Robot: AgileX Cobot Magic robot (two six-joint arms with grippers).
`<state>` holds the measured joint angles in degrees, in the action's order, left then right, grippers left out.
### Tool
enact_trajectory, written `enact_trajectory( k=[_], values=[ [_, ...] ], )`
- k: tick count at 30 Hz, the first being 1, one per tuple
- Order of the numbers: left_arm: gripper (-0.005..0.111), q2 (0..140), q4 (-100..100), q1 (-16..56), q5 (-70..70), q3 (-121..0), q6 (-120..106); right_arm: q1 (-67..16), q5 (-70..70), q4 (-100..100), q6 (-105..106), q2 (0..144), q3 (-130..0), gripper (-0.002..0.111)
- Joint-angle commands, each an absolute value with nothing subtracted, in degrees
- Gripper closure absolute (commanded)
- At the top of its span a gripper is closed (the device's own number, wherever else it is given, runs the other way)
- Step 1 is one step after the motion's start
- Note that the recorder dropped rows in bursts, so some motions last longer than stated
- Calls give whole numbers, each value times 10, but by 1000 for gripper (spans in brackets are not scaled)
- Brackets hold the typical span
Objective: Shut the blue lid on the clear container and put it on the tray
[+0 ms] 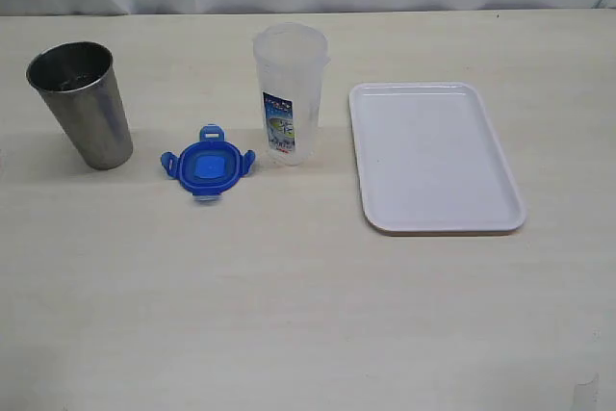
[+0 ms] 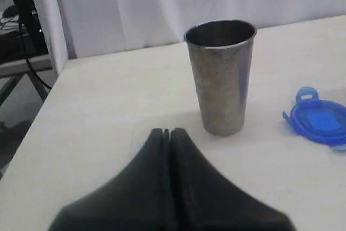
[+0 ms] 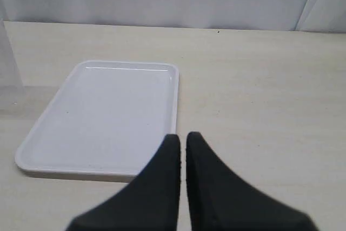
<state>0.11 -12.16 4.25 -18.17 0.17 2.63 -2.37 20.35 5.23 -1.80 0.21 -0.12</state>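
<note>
The blue lid (image 1: 207, 164) lies flat on the table, flaps spread, just left of the clear container (image 1: 289, 93), which stands upright and uncovered with its printed label facing front. The white tray (image 1: 433, 156) lies bare to the right of the container. Neither arm shows in the exterior view. In the left wrist view my left gripper (image 2: 168, 132) is shut on nothing, short of the steel cup, with the lid (image 2: 319, 123) off to one side. My right gripper (image 3: 183, 136) is shut and holds nothing, hovering well short of the tray (image 3: 108, 117).
A tapered steel cup (image 1: 82, 103) stands upright at the left of the table, left of the lid; it also shows in the left wrist view as the steel cup (image 2: 221, 77). The table's left edge (image 2: 40, 117) drops off near it. A white curtain hangs behind.
</note>
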Motion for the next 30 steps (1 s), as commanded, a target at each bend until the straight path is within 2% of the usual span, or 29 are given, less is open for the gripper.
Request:
enact_trajectory(
  k=[1, 5, 7, 10, 12, 14, 15, 17, 18, 25, 30],
  values=[
    [107, 0, -117, 47, -60, 0, 28, -21, 198, 52, -18, 0, 0, 104],
    [107, 0, -118, 47, 81, 0, 30, -21, 198, 52, -18, 0, 0, 104],
    [107, 0, -113, 47, 196, 0, 89, -21, 198, 52, -18, 0, 0, 104],
    [106, 0, -116, 47, 228, 0, 186, -21, 198, 52, -18, 0, 0, 104],
    [97, 0, -119, 47, 231, 0, 188, -21, 198, 52, -18, 0, 0, 104],
    [69, 0, -120, 47, 231, 0, 188, -21, 198, 52, -18, 0, 0, 104],
    [40, 0, -120, 47, 237, 0, 187, -21, 198, 52, -18, 0, 0, 104],
    [11, 0, -120, 47, 254, 0, 175, -21, 198, 52, -18, 0, 0, 104],
    [1, 0, -120, 47, 262, 0, 174, -21, 198, 52, -18, 0, 0, 104],
    [2, 5, -118, 47, 287, 0, 173, -21, 198, 52, -18, 0, 0, 104],
    [2, 100, -118, 47, 339, 0, 159, -21, 198, 52, -18, 0, 0, 104]
  ],
)
